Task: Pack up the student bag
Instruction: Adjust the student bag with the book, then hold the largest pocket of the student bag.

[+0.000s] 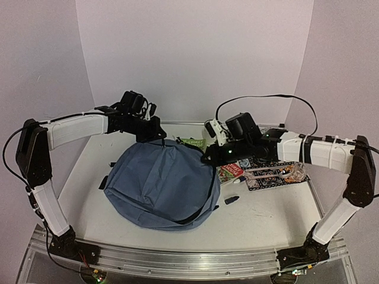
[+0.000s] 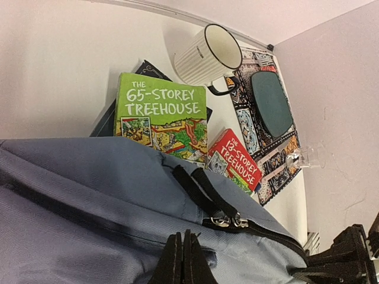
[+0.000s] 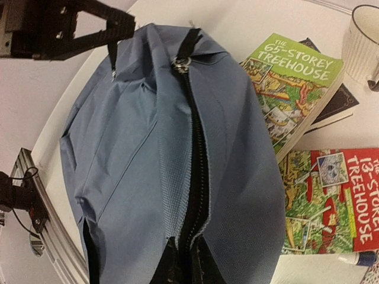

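Observation:
The slate-blue student bag (image 1: 160,183) lies in the middle of the table with its black zipper (image 3: 192,177) zipped along the top. Its two metal zipper pulls (image 2: 225,221) sit together by the black strap loops. My left gripper (image 1: 155,135) is at the bag's far top edge, and its jaws (image 2: 182,260) are shut on a fold of the blue fabric. My right gripper (image 1: 207,158) is at the bag's right edge, with its jaws (image 3: 188,263) shut on the zipper seam. The bag's inside is hidden.
Beside the bag on the right lie a green "65-Storey Treehouse" book (image 2: 163,118) on a dark book (image 2: 103,123), a red "13-Storey Treehouse" book (image 2: 235,161), a white mug (image 2: 207,54), a patterned mat (image 2: 249,127) bearing a dark wallet (image 2: 271,103), and a small black object (image 1: 233,200).

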`<state>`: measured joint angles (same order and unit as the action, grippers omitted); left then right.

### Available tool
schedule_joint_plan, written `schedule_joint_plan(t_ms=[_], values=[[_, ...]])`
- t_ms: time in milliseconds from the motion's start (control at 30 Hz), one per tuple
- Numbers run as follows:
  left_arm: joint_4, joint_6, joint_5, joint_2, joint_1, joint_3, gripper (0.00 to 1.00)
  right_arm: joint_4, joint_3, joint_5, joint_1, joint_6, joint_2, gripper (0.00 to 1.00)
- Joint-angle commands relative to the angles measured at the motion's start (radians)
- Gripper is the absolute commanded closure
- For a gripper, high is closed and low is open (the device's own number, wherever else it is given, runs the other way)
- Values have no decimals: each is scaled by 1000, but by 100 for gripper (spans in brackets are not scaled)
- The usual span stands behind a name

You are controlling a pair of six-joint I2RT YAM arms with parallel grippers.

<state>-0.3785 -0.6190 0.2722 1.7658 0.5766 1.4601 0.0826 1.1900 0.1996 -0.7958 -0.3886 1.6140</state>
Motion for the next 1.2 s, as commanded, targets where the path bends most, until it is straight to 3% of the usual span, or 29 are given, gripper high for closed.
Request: schedule_joint_plan(t_ms=[0, 133, 200, 267, 467, 667, 967, 1033, 1167], values=[[38, 82, 63, -1, -7, 44, 100, -39, -61, 61, -48, -50, -53, 85], [38, 130, 120, -27, 14, -28, 100, -89, -54, 15, -49, 0, -69, 50], [39, 144, 147, -43, 27, -67, 100, -138, -6, -18, -43, 40, -54, 37], [38, 158, 162, -56, 42, -105, 100, -159, 46, -33, -33, 85, -23, 27], [44, 169, 162, -84, 60, -181, 100, -166, 215, -7, 12, 174, 141, 9], [63, 170, 155, -95, 67, -199, 100, -167, 378, 57, 45, 197, 325, 10], [84, 171, 163, -111, 75, -241, 100, -166, 546, 138, 56, 179, 525, 20], [84, 171, 167, -114, 77, -249, 100, -166, 571, 152, 56, 175, 558, 24], [84, 166, 158, -130, 77, -272, 100, -165, 594, 161, 56, 171, 584, 49]])
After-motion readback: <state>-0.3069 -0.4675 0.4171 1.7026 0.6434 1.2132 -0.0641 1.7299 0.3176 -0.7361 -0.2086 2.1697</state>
